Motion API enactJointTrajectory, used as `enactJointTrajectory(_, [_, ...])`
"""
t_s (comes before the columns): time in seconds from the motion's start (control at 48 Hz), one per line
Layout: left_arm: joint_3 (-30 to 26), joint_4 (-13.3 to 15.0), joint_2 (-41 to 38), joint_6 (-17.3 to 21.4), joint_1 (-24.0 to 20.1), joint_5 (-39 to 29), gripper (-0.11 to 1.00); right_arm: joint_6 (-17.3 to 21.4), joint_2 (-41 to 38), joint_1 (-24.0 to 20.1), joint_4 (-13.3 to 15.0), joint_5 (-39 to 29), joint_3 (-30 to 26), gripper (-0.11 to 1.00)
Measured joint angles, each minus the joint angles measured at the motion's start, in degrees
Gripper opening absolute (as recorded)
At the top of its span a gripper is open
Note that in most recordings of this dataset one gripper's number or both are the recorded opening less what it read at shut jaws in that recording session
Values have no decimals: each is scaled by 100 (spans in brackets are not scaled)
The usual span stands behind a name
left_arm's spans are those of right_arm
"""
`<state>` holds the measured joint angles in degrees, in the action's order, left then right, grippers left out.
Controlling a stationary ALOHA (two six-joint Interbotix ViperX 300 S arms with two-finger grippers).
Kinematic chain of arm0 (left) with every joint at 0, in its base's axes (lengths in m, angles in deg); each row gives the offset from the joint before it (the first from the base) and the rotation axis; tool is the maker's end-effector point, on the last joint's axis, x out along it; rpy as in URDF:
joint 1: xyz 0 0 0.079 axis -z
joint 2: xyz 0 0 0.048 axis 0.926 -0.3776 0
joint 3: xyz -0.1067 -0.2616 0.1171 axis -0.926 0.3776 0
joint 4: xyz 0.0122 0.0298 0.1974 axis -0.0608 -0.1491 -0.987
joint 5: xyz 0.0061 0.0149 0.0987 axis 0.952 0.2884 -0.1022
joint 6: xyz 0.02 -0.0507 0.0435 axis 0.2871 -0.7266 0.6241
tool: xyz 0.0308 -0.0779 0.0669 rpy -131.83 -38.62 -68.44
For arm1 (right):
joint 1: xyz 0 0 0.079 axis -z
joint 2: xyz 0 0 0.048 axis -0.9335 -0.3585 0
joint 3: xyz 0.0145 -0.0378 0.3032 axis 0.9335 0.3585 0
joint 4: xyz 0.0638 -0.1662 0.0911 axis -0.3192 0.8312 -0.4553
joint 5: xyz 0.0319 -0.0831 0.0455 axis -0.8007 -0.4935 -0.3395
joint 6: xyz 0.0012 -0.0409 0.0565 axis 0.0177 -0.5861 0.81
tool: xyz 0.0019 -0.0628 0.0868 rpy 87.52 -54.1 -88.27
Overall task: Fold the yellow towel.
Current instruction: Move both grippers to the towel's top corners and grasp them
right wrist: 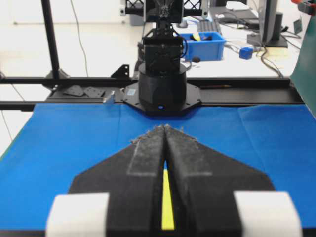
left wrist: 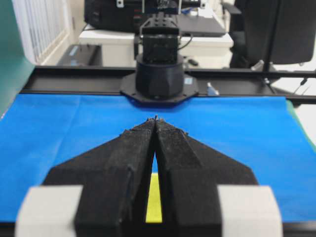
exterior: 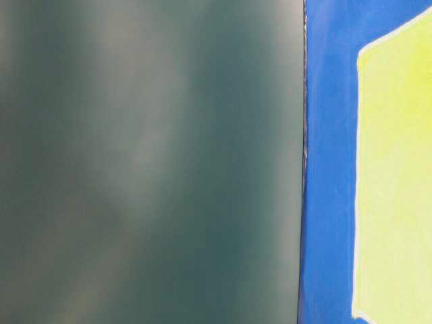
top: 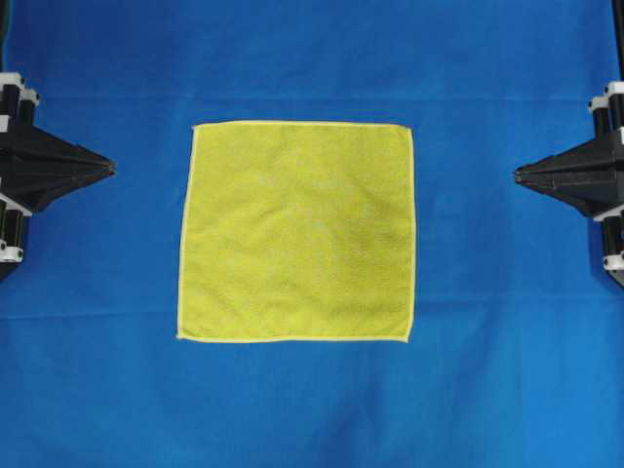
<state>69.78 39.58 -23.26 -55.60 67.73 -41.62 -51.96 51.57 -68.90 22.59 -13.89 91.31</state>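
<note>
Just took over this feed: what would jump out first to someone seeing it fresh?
The yellow towel stands out at once, spread flat and unfolded in the middle of the blue table covering. The left gripper and the right gripper sit shut at opposite edges, tips pointing inward at it, both clear of the cloth.

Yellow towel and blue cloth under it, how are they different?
The yellow towel is a bright, fuzzy-looking square with a pale stitched hem; the blue table covering is smooth and plain. The yellow towel is small and sits in the middle; the blue table covering is much bigger, spreading past it on every side. The yellow towel lies on top, the blue table covering underneath. Both lie flat.
</note>
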Motion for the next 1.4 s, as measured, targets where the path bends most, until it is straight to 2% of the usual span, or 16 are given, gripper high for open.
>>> enactJointTrajectory(0.125, [-9,141,-114,-79,-141,-237,0,9,-97,97,0,-167,-88,0])
enactJointTrajectory(0.354, [-9,149,-510,-44,-615,-492,0,176,-756,1002,-18,-1116,-448,0])
enactJointTrajectory(0.542, [-18,158,-1116,-70,-993,-624,1,229,-1468,1477,-26,-1301,-580,1])
enactJointTrajectory(0.584, [-44,158,-1274,-79,-1055,-624,6,229,-1617,1608,-26,-1310,-598,1])
enactJointTrajectory(0.626, [-62,158,-1424,-79,-1116,-624,16,229,-1793,1705,-26,-1318,-624,5])
enactJointTrajectory(0.792, [-105,158,-2057,-79,-1608,-580,66,229,-2663,1986,-26,-1485,-905,53])
enactJointTrajectory(0.834, [-114,158,-2232,-79,-1758,-563,76,220,-2900,2048,-26,-1547,-1011,61])
enactJointTrajectory(0.876, [-114,158,-2391,-79,-1872,-536,83,229,-3138,2101,-9,-1600,-1107,62])
enactJointTrajectory(1.001, [-123,158,-2953,-44,-2153,-369,84,229,-3850,2250,35,-1679,-1345,57])
enactJointTrajectory(1.188, [-132,158,-4052,-18,-2320,193,85,229,-4843,2382,62,-1644,-1591,58])
enactJointTrajectory(1.397, [-325,158,-5194,-9,-2479,747,85,220,-5599,2391,62,-1459,-1775,58])
